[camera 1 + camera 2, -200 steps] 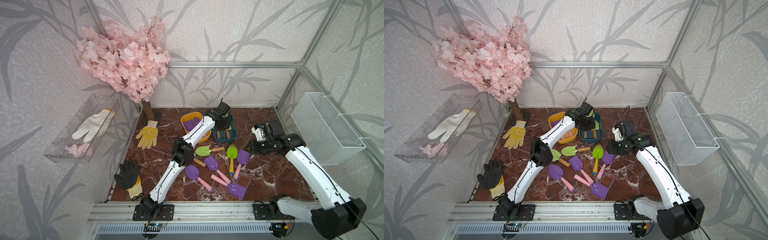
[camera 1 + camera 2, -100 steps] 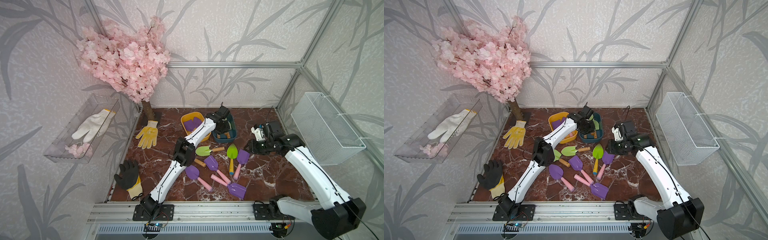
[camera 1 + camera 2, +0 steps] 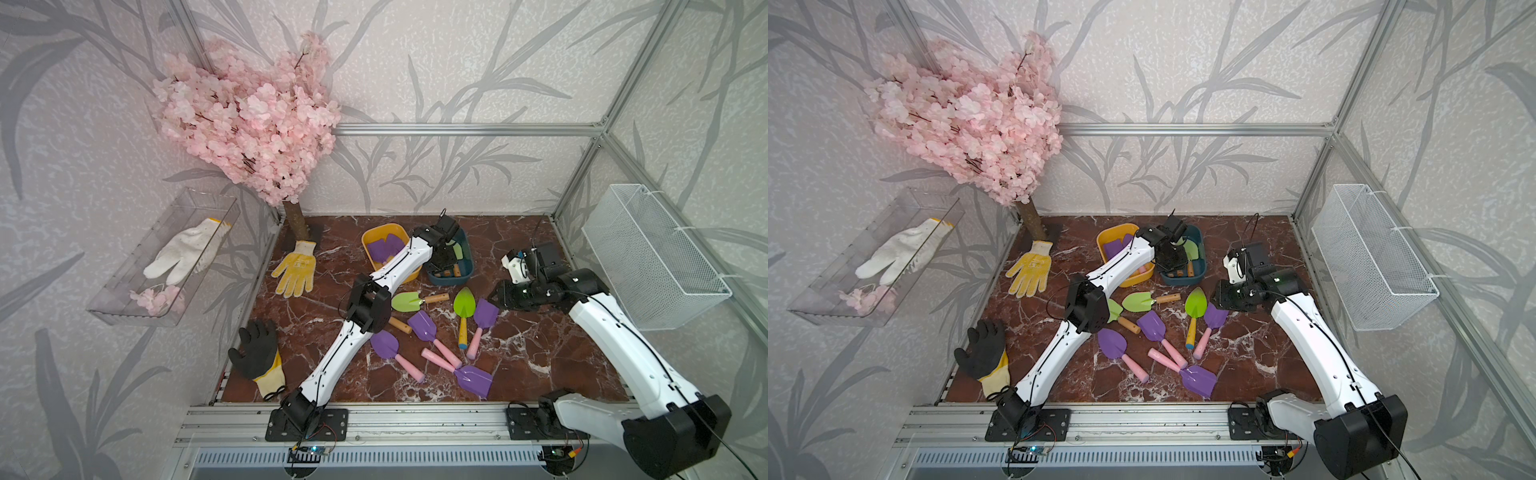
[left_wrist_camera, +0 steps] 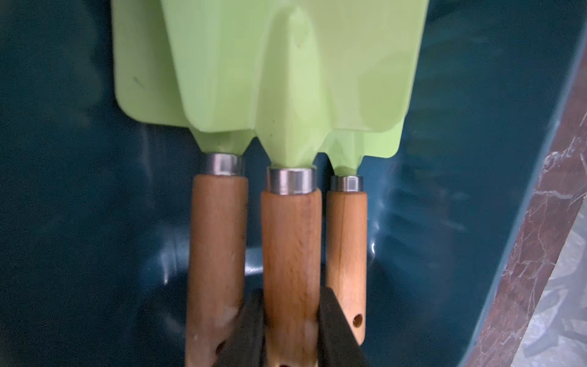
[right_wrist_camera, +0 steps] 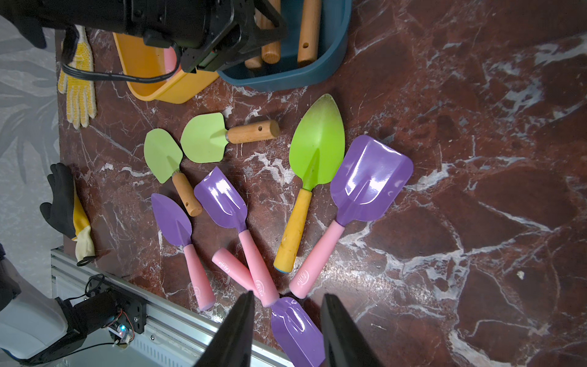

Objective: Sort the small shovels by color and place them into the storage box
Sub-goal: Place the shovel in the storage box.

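Purple shovels (image 3: 386, 248) are lying in our yellow tub (image 3: 380, 228). We are clamping our left hand (image 4: 290, 317) on a green shovel (image 4: 290, 95) by its wooden handle inside the teal tub (image 3: 453, 280), beside two more. Loose shovels (image 3: 424, 324) are lying on the desk (image 3: 540, 332); just right of them our right hand (image 5: 288, 295) is hovering half-open, holding nothing.

The left arm (image 3: 403, 262) slants from the front rail to the teal tub (image 3: 451, 280), crossing the yellow tub's (image 3: 367, 246) near corner and blocking both from the front. Its gripper (image 4: 290, 302), clamped on a green shovel (image 4: 292, 79), and two more fill the teal tub. Loose shovels (image 3: 424, 326) crowd mid-floor; bare marble (image 3: 548, 357) lies open to their right.
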Controlling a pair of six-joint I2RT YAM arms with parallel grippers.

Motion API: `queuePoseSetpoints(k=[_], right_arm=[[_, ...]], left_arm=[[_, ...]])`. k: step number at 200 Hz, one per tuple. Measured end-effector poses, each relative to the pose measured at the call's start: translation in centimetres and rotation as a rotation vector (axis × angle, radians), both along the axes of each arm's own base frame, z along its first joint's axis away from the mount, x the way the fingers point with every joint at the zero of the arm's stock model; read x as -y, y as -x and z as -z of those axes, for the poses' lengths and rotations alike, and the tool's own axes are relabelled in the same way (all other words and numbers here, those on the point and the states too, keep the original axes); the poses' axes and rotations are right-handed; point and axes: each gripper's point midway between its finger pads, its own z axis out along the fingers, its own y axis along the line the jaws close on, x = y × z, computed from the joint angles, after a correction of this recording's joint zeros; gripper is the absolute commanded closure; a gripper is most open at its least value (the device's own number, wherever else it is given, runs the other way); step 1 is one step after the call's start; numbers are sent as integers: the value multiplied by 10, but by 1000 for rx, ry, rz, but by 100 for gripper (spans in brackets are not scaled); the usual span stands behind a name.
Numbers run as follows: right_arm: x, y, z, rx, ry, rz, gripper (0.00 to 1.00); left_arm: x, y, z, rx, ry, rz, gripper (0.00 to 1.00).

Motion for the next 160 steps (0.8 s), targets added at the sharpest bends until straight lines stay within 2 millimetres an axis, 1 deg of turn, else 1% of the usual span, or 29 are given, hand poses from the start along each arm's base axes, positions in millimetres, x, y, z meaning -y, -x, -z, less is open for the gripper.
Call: queuePoseSetpoints(k=[84, 160], right_arm=[[0, 0, 0, 1, 0, 0, 60], [0, 2, 3, -8, 2, 0, 60]], left_arm=[[3, 10, 6, -18, -17, 29, 100], [2, 12, 11, -30, -25, 33, 100]])
